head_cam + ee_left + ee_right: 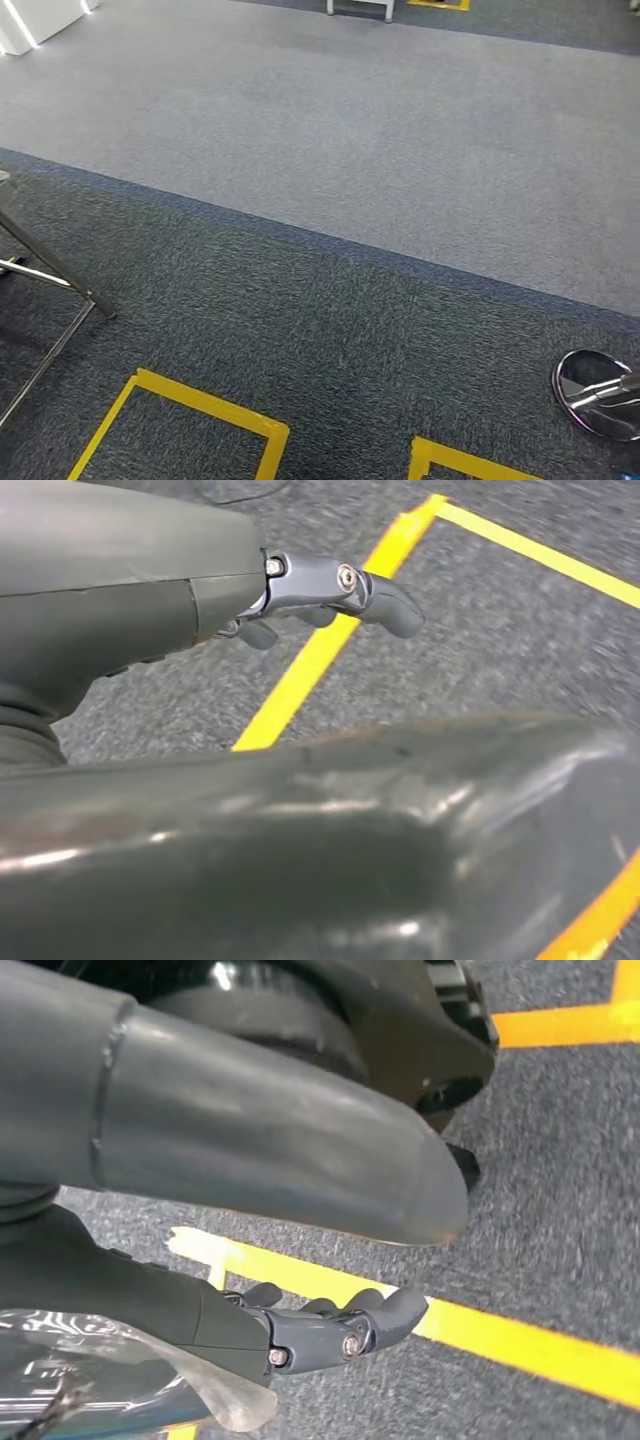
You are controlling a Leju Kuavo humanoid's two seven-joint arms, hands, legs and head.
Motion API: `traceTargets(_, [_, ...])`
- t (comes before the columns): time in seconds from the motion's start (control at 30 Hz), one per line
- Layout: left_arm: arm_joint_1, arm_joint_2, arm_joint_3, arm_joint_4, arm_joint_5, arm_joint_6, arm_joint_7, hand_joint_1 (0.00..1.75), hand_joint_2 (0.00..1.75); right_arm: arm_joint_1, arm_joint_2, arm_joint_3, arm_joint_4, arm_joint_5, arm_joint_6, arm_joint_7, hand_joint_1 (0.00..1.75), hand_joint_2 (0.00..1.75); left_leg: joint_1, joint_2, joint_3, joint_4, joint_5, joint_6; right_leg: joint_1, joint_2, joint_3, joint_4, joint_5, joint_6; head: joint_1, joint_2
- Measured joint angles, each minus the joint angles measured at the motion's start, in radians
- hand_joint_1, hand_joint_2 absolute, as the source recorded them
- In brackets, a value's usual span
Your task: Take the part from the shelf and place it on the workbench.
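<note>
Left hand (324, 590) hanging above dark grey carpet (340, 330) and a yellow tape line (302, 670), fingers loosely curved and close together, holding nothing. Right hand (332, 1330) low over the same carpet, fingers loosely curved. Just beside its palm, a glossy round reflective thing (113, 1380); cannot tell whether held, or whether it is the part. Bare metal frame legs (45, 270) at far left in the head view.

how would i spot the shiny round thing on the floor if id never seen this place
Start at the dark grey carpet band in the head view and follow it to the picture's right edge. There, right of the yellow tape outlines, lies the shiny round disc. It is the one mirror-like, curved thing among flat tape and straight metal frame legs.
</note>
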Motion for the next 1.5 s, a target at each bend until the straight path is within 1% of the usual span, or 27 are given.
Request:
traceTargets(0.07, [-0.002,-0.004,-0.005,0.000,-0.007,0.007,-0.004,0.00,0.00,-0.002,0.000,0.000,0.000,0.002,0.031,0.010,0.00,0.00,0.001,-0.040,0.050,-0.131,0.074,0.010,0.002,0.030,-0.001,0.006,-0.001,0.003,0.000,0.000])
traceTargets(0.13, [-0.005,-0.005,-0.010,0.001,-0.013,0.006,-0.005,0.00,0.00,-0.004,0.000,0.000,0.002,0.003,0.057,0.020,0.00,0.00,0.002,-0.081,0.079,-0.212,0.098,0.015,0.000,0.055,-0.012,0.013,-0.001,0.012,0.001,0.000])
traceTargets(0.17, [-0.007,-0.006,-0.012,0.001,-0.013,0.006,-0.005,0.00,0.00,-0.004,0.000,0.000,0.002,0.003,0.063,0.022,0.00,0.00,0.000,-0.086,0.081,-0.220,0.094,0.017,-0.003,0.066,-0.018,0.014,0.001,0.019,0.001,0.000])
traceTargets(0.23, [-0.010,-0.007,-0.016,0.002,-0.013,0.006,-0.005,0.00,0.00,0.000,-0.001,0.000,0.003,0.004,0.065,0.024,0.00,0.00,0.000,-0.065,0.085,-0.230,0.098,0.025,-0.007,0.078,-0.030,0.013,0.004,0.033,0.001,0.000])
traceTargets(0.3, [-0.012,-0.009,-0.019,0.002,-0.014,0.006,-0.006,0.00,0.00,0.000,-0.001,0.000,0.003,0.004,0.066,0.026,0.00,0.00,0.002,-0.037,0.091,-0.242,0.104,0.036,-0.004,0.030,-0.054,0.050,-0.022,0.043,0.007,0.000])
traceTargets(0.37, [-0.011,-0.011,-0.020,0.002,-0.014,0.006,-0.006,0.00,0.00,-0.004,-0.001,0.000,0.003,0.004,0.066,0.027,0.00,0.00,0.000,-0.006,0.093,-0.246,0.104,0.043,-0.006,-0.035,-0.109,0.158,-0.081,0.051,0.015,0.000])
traceTargets(0.43, [-0.009,-0.010,-0.020,0.002,-0.014,0.005,-0.006,0.00,0.00,-0.004,-0.001,0.000,0.003,0.005,0.067,0.027,0.00,0.00,-0.002,0.026,0.094,-0.246,0.101,0.044,-0.012,-0.056,-0.162,0.263,-0.121,0.061,0.016,0.000])
traceTargets(0.47, [-0.009,-0.010,-0.020,0.002,-0.015,0.002,-0.005,0.00,0.00,-0.002,-0.001,0.000,0.003,0.005,0.069,0.029,0.00,0.00,-0.002,0.041,0.095,-0.245,0.099,0.044,-0.016,-0.061,-0.167,0.274,-0.116,0.065,0.016,0.000])
traceTargets(0.5, [-0.010,-0.009,-0.021,0.002,-0.017,-0.005,-0.002,0.00,0.00,0.000,-0.001,0.000,0.003,0.008,0.073,0.036,0.00,0.00,-0.002,0.055,0.097,-0.245,0.097,0.042,-0.020,-0.068,-0.151,0.246,-0.093,0.069,0.016,0.000])
traceTargets(0.57, [-0.010,-0.004,-0.023,0.002,-0.023,-0.028,0.012,0.00,0.00,-0.001,-0.002,0.001,0.003,0.018,0.081,0.065,0.00,0.00,-0.002,0.078,0.105,-0.245,0.090,0.033,-0.022,-0.106,-0.077,0.116,-0.033,0.071,0.016,0.000])
traceTargets(0.63, [-0.009,0.006,-0.026,0.002,-0.025,-0.047,0.028,0.00,0.00,-0.004,-0.002,0.002,0.003,0.027,0.085,0.094,0.00,0.00,-0.005,0.097,0.112,-0.242,0.082,0.019,-0.018,-0.136,-0.022,0.024,-0.006,0.058,0.015,0.000])
traceTargets(0.67, [-0.009,0.010,-0.026,0.002,-0.026,-0.054,0.038,0.00,0.00,-0.005,-0.002,0.003,0.003,0.029,0.087,0.103,0.00,0.00,-0.006,0.105,0.114,-0.242,0.079,0.013,-0.014,-0.138,-0.017,0.015,-0.009,0.050,0.013,0.000])
traceTargets(0.73, [-0.009,0.014,-0.027,0.002,-0.034,-0.067,0.066,0.00,0.00,-0.004,-0.003,0.003,0.003,0.029,0.090,0.120,0.00,0.00,-0.004,0.118,0.121,-0.243,0.075,0.002,-0.013,-0.115,-0.019,0.015,-0.007,0.034,0.011,0.000])
traceTargets(0.8, [-0.008,0.015,-0.033,0.002,-0.053,-0.080,0.094,0.00,0.00,-0.004,-0.004,0.003,0.003,0.031,0.089,0.146,0.00,0.00,0.001,0.085,0.113,-0.211,0.047,-0.006,-0.015,-0.093,-0.017,0.009,-0.004,0.020,0.006,0.000])
traceTargets(0.87, [-0.002,0.016,-0.042,0.002,-0.074,-0.084,0.105,0.00,0.00,-0.008,-0.004,0.003,0.003,0.033,0.088,0.168,0.00,0.00,0.003,0.030,0.066,-0.103,-0.013,-0.007,-0.015,-0.070,-0.014,0.007,-0.002,0.008,0.000,0.000])
traceTargets(0.9, [0.002,0.017,-0.046,0.002,-0.081,-0.086,0.105,0.00,0.00,-0.010,-0.004,0.003,0.003,0.033,0.089,0.175,0.00,0.00,0.002,0.016,0.033,-0.033,-0.041,-0.006,-0.013,-0.056,-0.014,0.007,-0.003,0.005,-0.002,0.000])
traceTargets(0.97, [0.008,0.020,-0.053,0.002,-0.089,-0.088,0.099,0.00,0.00,-0.010,-0.004,0.003,0.003,0.037,0.084,0.182,0.00,0.00,0.002,0.007,-0.010,0.042,-0.049,-0.003,-0.009,-0.023,-0.011,0.008,-0.003,0.002,-0.002,0.000])
traceTargets(1.03, [0.009,0.024,-0.059,0.002,-0.096,-0.092,0.091,0.00,0.00,-0.010,-0.004,0.003,0.003,0.040,0.070,0.186,0.00,0.00,0.002,-0.004,0.008,-0.025,0.018,0.003,-0.007,0.011,-0.006,0.009,-0.004,0.003,-0.002,0.000])
traceTargets(1.1, [0.009,0.028,-0.063,0.002,-0.102,-0.096,0.084,0.00,0.00,-0.012,-0.004,0.003,0.003,0.040,0.052,0.193,0.00,0.00,0.005,-0.049,0.054,-0.150,0.084,0.008,-0.007,0.040,-0.007,0.015,-0.007,0.008,-0.002,0.000])
traceTargets(1.17, [0.008,0.031,-0.067,0.002,-0.107,-0.101,0.081,0.00,0.00,-0.015,-0.004,0.003,0.003,0.041,0.034,0.207,0.00,0.00,0.006,-0.084,0.075,-0.210,0.096,0.009,-0.009,0.063,-0.016,0.020,-0.007,0.020,-0.003,0.000])
traceTargets(1.23, [0.006,0.032,-0.071,0.002,-0.111,-0.107,0.082,0.00,0.00,-0.014,-0.005,0.003,0.003,0.044,0.020,0.229,0.00,0.00,0.003,-0.073,0.077,-0.218,0.094,0.014,-0.014,0.082,-0.028,0.018,-0.003,0.035,-0.003,0.000])
traceTargets(1.3, [0.005,0.032,-0.074,0.002,-0.114,-0.115,0.084,0.00,0.00,-0.010,-0.005,0.003,0.003,0.045,0.009,0.256,0.00,0.00,0.003,-0.048,0.081,-0.229,0.100,0.027,-0.013,0.043,-0.044,0.037,-0.017,0.044,0.000,0.000])
traceTargets(1.37, [0.006,0.033,-0.076,0.002,-0.117,-0.125,0.088,0.00,0.00,-0.012,-0.005,0.002,0.003,0.043,0.003,0.278,0.00,0.00,0.001,-0.017,0.083,-0.235,0.103,0.037,-0.011,-0.028,-0.094,0.134,-0.070,0.049,0.006,0.000])
traceTargets(1.4, [0.008,0.032,-0.076,0.002,-0.117,-0.129,0.092,0.00,0.00,-0.014,-0.005,0.002,0.003,0.042,0.002,0.285,0.00,0.00,-0.002,0.000,0.083,-0.236,0.102,0.040,-0.012,-0.047,-0.130,0.203,-0.102,0.052,0.009,0.000])
traceTargets(1.43, [0.011,0.032,-0.076,0.002,-0.117,-0.130,0.095,0.00,0.00,-0.014,-0.005,0.001,0.003,0.042,0.002,0.289,0.00,0.00,-0.004,0.017,0.083,-0.235,0.101,0.042,-0.013,-0.055,-0.160,0.263,-0.125,0.055,0.010,0.000])
traceTargets(1.47, [0.012,0.032,-0.076,0.002,-0.117,-0.130,0.099,0.00,0.00,-0.013,-0.005,0.001,0.003,0.042,0.002,0.292,0.00,0.00,-0.005,0.033,0.083,-0.235,0.099,0.042,-0.014,-0.059,-0.175,0.293,-0.129,0.057,0.010,0.000])
traceTargets(1.5, [0.012,0.032,-0.076,0.002,-0.116,-0.130,0.102,0.00,0.00,-0.011,-0.005,0.000,0.003,0.042,0.002,0.294,0.00,0.00,-0.005,0.047,0.084,-0.235,0.098,0.041,-0.015,-0.062,-0.169,0.285,-0.114,0.058,0.010,0.000])
